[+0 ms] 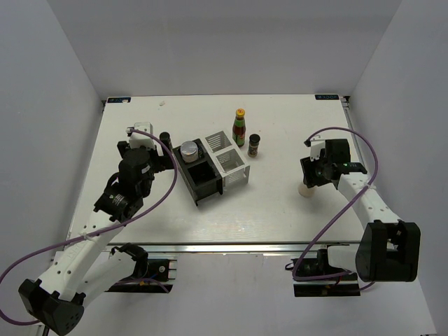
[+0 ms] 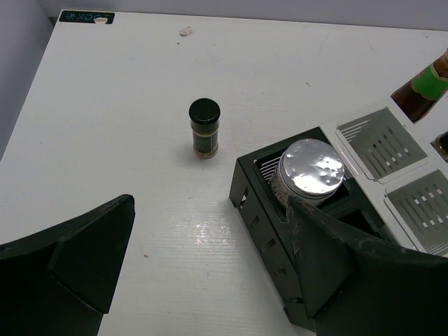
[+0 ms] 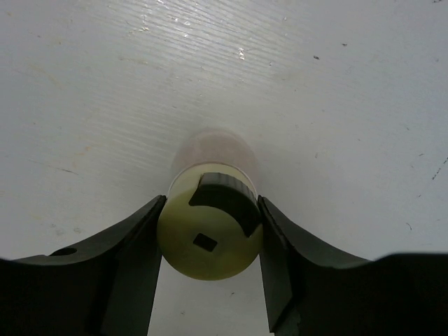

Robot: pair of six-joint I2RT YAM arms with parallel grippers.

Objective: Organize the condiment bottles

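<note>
Right gripper point(image 3: 210, 210) is pinching the cream bottle point(image 3: 204, 257) at its cap, fingers pressing both sides. Bottle is standing upright on the table point(image 1: 280, 217), long axis vertical, cap pointing up, well apart from the rack point(image 2: 253, 204). Left gripper point(image 2: 210, 238) is hanging spread wide beside the rack, with the silver-lidded jar point(image 2: 311, 171) sitting in a black compartment.
</note>
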